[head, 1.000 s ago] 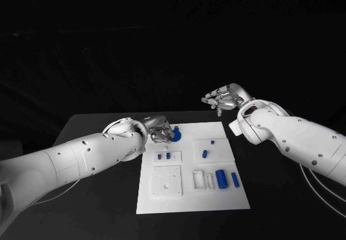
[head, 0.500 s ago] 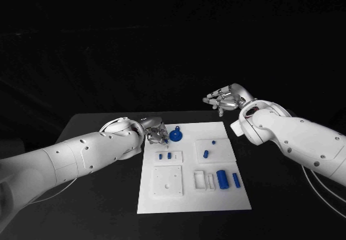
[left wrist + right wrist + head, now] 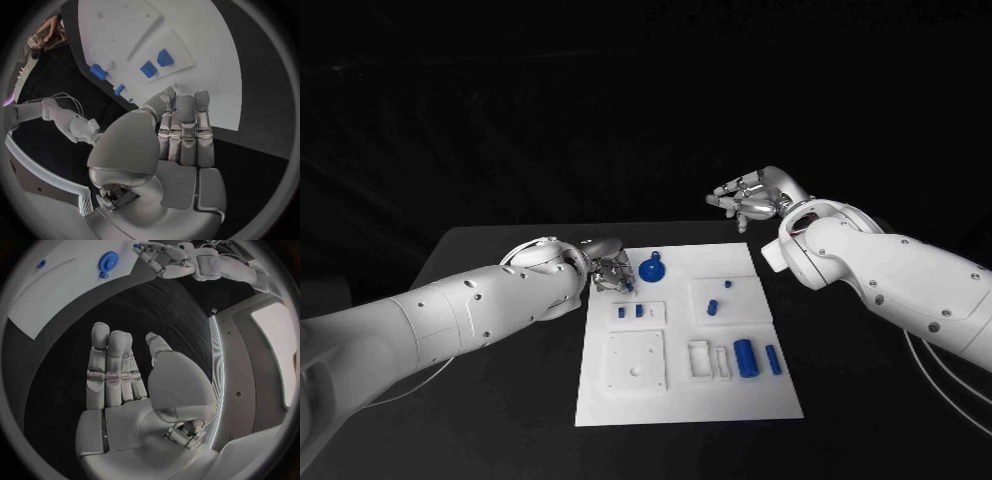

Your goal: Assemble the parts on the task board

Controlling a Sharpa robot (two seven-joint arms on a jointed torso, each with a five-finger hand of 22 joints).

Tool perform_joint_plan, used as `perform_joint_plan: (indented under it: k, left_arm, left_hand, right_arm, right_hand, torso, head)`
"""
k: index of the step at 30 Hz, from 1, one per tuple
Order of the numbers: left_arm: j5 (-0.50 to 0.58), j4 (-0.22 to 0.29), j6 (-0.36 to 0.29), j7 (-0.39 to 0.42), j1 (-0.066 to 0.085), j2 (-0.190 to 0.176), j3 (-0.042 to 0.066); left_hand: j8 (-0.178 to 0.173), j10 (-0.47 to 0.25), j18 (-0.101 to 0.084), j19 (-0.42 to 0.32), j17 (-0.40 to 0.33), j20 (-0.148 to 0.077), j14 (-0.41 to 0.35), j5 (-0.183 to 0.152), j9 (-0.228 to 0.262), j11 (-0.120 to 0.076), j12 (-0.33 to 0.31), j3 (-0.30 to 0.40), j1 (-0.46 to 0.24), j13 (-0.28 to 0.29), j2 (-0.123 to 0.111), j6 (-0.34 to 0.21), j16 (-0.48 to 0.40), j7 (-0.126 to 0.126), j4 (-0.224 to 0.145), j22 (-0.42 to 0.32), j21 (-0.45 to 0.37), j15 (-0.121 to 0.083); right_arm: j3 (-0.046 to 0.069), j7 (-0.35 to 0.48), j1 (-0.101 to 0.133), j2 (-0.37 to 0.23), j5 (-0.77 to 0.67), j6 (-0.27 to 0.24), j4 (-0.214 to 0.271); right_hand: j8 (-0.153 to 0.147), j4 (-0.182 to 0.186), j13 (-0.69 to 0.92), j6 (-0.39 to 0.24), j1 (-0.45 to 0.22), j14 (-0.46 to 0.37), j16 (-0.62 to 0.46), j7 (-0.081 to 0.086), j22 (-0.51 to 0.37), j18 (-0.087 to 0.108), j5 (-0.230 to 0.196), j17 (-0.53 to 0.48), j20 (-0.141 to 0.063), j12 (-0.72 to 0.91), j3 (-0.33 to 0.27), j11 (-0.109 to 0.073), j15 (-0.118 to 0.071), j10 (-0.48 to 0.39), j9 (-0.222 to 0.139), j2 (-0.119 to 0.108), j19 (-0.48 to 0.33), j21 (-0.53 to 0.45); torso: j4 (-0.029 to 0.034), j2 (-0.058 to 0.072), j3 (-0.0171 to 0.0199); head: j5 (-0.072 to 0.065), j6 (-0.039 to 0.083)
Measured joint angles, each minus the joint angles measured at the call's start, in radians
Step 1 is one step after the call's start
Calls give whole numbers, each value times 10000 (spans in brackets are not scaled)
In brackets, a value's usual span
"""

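Observation:
The white task board (image 3: 689, 400) lies in the middle of the table. A round blue gear part (image 3: 653, 270) sits at its far left corner, also seen as the gear (image 3: 107, 262). My left hand (image 3: 609, 268) hovers just left of the gear at the board's edge, fingers straight and together (image 3: 186, 125), holding a small blue part. Two small blue parts (image 3: 630, 311) stand in a block near it, seen as blue parts (image 3: 156, 62). My right hand (image 3: 753, 196) is raised beyond the board's far right corner, flat and empty (image 3: 119, 375).
More blue parts lie on the board: two small ones (image 3: 715, 304) in the right block and two cylinders (image 3: 744, 357) near the right edge. A white plate with a hole (image 3: 633, 362) sits at the front left. Black table (image 3: 488, 390) surrounds the board.
My left hand has drawn back to the left off the blue gear, which now lies uncovered on the board. The right hand has hardly moved.

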Motion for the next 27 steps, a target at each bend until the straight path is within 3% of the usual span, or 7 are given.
perform_joint_plan:
  k: [27]
  left_arm:
    - [9, -205, 98, -26, -50, 244, -147]
  left_hand:
    - [-40, -5, -52, 0, -2, 0, -1, 0, 9, -5, -1, -35, -60, -17, 7, -6, 0, -42, 32, 0, -42, 2]
  right_arm:
    - [0, 9, 0, 34, 5, -1, 35]
  right_hand:
    - [0, 0, 2, 1, 0, 0, 0, -1, -3, -1, 0, 1, 0, 0, 0, 0, 0, 0, 0, 0, 0, 0]
  torso:
    - [-12, 6, 1]
  head:
    - [27, -17]
